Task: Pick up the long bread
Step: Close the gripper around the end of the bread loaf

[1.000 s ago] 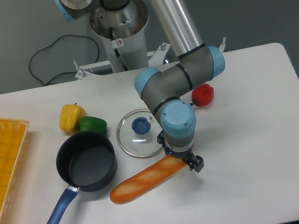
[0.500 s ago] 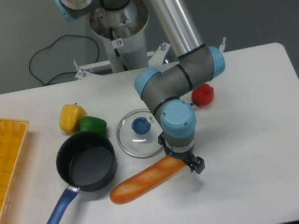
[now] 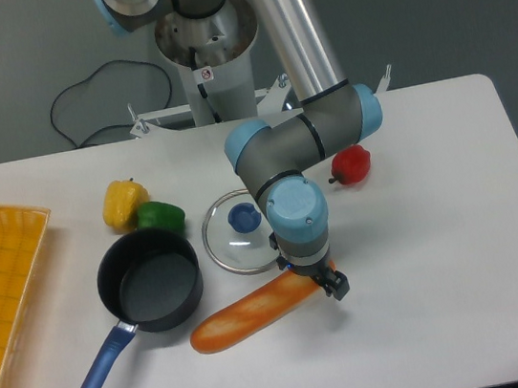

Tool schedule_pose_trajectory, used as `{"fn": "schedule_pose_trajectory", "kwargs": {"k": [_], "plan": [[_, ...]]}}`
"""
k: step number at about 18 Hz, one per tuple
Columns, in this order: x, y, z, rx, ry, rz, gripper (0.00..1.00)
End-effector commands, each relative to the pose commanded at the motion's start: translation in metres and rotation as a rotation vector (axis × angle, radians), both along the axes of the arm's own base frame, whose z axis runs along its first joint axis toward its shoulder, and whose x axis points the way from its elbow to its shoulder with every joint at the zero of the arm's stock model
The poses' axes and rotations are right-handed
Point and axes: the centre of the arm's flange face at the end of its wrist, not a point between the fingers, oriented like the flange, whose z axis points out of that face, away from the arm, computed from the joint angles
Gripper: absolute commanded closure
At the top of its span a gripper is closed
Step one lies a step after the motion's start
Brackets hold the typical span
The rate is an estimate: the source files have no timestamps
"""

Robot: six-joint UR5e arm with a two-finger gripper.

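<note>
The long bread point(image 3: 252, 315), a glossy orange-brown baguette with paler slashes, lies flat on the white table in front of the pan, slanting up to the right. My gripper point(image 3: 311, 276) points straight down over the bread's right end. The wrist hides most of it. One black finger point(image 3: 338, 285) shows just off the bread's right tip, apart from the crust. The other finger is hidden under the wrist. The gripper looks open, straddling that end.
A dark pan point(image 3: 150, 284) with a blue handle sits left of the bread. A glass lid point(image 3: 239, 233) with a blue knob lies just behind it. Yellow point(image 3: 123, 202), green point(image 3: 161, 216) and red point(image 3: 351, 165) peppers stand farther back. A yellow basket point(image 3: 2, 288) fills the left edge.
The wrist and gripper have shifted slightly left along the bread's right end. The bread has not moved.
</note>
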Motion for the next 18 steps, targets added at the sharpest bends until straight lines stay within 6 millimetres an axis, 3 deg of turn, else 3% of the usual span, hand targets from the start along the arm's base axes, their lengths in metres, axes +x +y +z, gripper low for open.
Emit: {"fn": "schedule_pose_trajectory", "kwargs": {"k": [14,18], "plan": [[-0.0035,0.0017,-0.0044,0.008,0.010,-0.012,0.01],[-0.0035,0.0004,-0.0025,0.007,0.008,-0.012,0.24]]}}
